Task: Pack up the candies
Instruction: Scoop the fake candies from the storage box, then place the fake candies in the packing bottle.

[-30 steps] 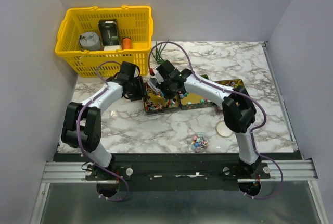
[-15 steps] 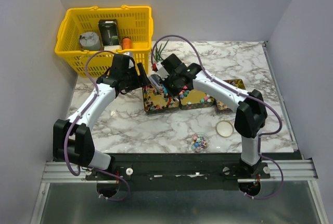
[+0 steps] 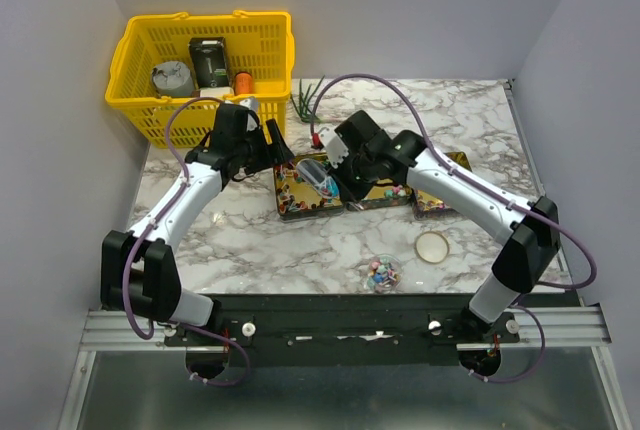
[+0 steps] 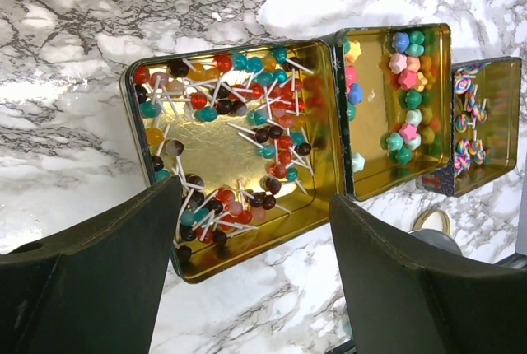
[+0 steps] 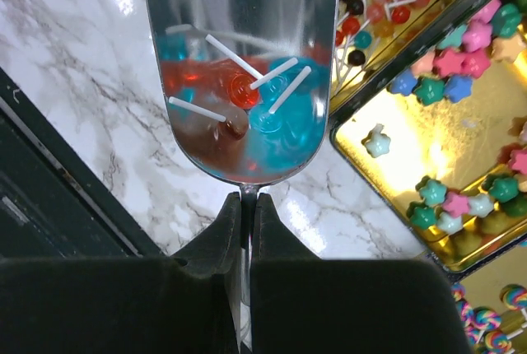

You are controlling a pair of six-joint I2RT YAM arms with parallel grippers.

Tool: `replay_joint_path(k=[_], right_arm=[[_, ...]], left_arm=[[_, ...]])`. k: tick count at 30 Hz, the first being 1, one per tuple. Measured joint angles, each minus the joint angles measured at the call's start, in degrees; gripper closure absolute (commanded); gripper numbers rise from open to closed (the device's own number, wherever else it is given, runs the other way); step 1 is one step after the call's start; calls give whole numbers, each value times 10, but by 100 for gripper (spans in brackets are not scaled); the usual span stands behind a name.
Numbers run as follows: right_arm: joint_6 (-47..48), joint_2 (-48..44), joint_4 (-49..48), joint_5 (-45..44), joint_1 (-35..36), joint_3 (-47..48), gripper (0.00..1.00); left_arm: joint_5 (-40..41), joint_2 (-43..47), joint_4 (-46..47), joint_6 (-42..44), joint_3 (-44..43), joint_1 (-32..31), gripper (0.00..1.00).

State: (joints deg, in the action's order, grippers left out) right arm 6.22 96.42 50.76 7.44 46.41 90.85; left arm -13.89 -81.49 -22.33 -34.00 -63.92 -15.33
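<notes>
Pinching a scoop point(image 5: 239, 25) of candies point(image 5: 247, 103), right tool point(image 5: 247, 206) swung rightward, left tool point(image 4: 265, 206) now spread above tin point(image 4: 206, 136)

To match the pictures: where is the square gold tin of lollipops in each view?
Top external: square gold lollipop tin, centre, slightly left.
Left wrist: centre-left, the largest tin.
Right wrist: top right corner, cut off.
Shared landmark: gold tin of star-shaped candies, adjoining it.
</notes>
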Motion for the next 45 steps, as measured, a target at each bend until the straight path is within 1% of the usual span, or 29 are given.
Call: replay_joint_path(k=[6,11,17,21,25,34,40,45], right_arm=[[-14,-29,31,3,0,-56,99],[-39,-82,101,0,0,-85,99],[-96,-164,172,0,0,-122,99],[-148,-204,199,14,0,-178,99],[-198,-238,218,43,0,-231,99],[-267,-314,250,96,0,-273,99],[-303,-319,257,127,0,-302,99],[-336,-320,256,171,0,-334,99]], left_arm=[[-3,4,2,0,13,0,16],[-10,7,8,0,35,0,16],[-17,7,16,0,52,0,16],[-19,7,26,0,60,0,16],[-19,7,33,0,71,0,16],[-19,-5,43,0,83,0,17],[-19,-6,46,0,86,0,17],[-19,-6,47,1,89,0,17]])
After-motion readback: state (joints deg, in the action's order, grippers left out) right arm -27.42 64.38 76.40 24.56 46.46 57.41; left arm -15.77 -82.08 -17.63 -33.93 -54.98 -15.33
